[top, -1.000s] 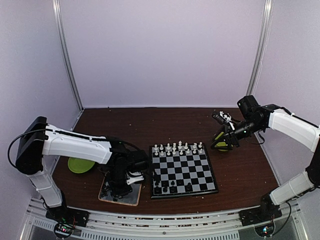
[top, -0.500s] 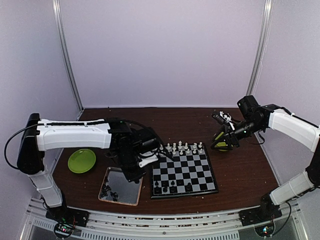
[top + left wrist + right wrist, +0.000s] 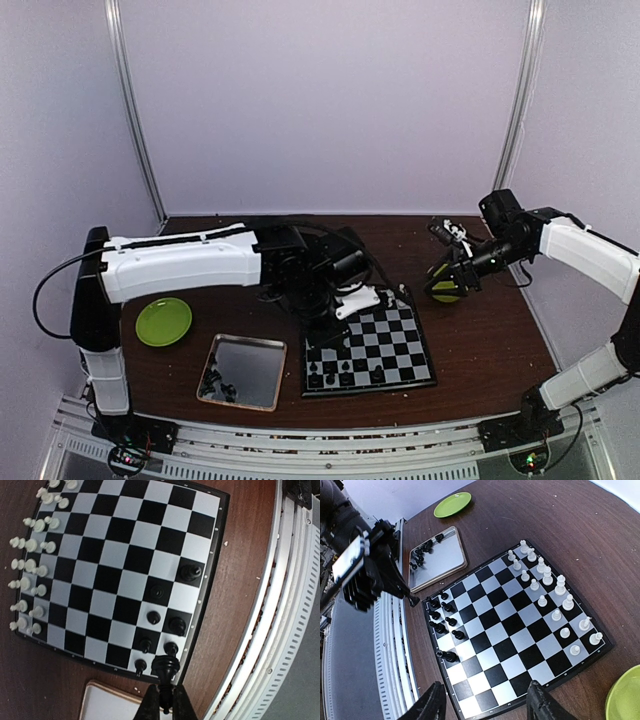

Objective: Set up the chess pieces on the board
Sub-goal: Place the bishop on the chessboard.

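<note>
The board [image 3: 385,345] lies at the table's middle. White chess pieces [image 3: 545,585] fill its two far rows. Several black chess pieces [image 3: 176,625] stand near its front left corner. My left gripper [image 3: 165,702] is shut on a black piece [image 3: 165,666], held in the air over the board's near left corner by the rim. It reaches over the board in the top view [image 3: 325,335]. The right wrist view shows the held piece [image 3: 413,600] hanging from its tip. My right gripper [image 3: 485,707] is open and empty, high beyond the board's far right corner [image 3: 445,282].
A shiny metal tray [image 3: 250,360] with several loose black pieces [image 3: 213,380] lies left of the board. A green plate [image 3: 163,321] sits further left. Another green plate [image 3: 447,292] lies under my right gripper. The metal rail [image 3: 280,630] runs along the table's near edge.
My left arm has lifted out of the tray with a black piece and swung right over the board. The right arm has hardly moved.
</note>
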Robot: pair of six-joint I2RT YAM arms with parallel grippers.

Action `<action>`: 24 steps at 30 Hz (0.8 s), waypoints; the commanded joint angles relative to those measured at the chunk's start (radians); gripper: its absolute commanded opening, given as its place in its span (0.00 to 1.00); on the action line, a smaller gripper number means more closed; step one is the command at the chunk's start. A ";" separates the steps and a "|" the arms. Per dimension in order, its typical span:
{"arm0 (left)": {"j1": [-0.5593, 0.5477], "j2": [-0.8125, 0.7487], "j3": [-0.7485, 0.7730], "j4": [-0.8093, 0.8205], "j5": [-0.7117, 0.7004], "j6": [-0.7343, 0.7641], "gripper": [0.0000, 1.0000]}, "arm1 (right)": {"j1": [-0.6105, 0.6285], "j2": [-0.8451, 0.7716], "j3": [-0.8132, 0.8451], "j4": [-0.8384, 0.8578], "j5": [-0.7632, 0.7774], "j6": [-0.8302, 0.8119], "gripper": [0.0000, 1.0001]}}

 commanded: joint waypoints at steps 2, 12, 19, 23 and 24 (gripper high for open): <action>-0.031 0.118 0.137 -0.047 0.024 0.091 0.06 | -0.045 -0.035 0.020 0.024 -0.009 0.030 0.55; -0.055 0.291 0.283 -0.117 0.009 0.119 0.06 | -0.052 -0.045 0.012 0.034 -0.001 0.030 0.55; -0.057 0.328 0.286 -0.118 0.040 0.115 0.06 | -0.053 -0.038 0.015 0.018 -0.001 0.012 0.55; -0.058 0.343 0.290 -0.119 0.035 0.116 0.06 | -0.053 -0.037 0.016 0.016 -0.001 0.007 0.55; -0.058 0.347 0.291 -0.118 0.034 0.116 0.07 | -0.053 -0.037 0.016 0.016 -0.001 0.006 0.55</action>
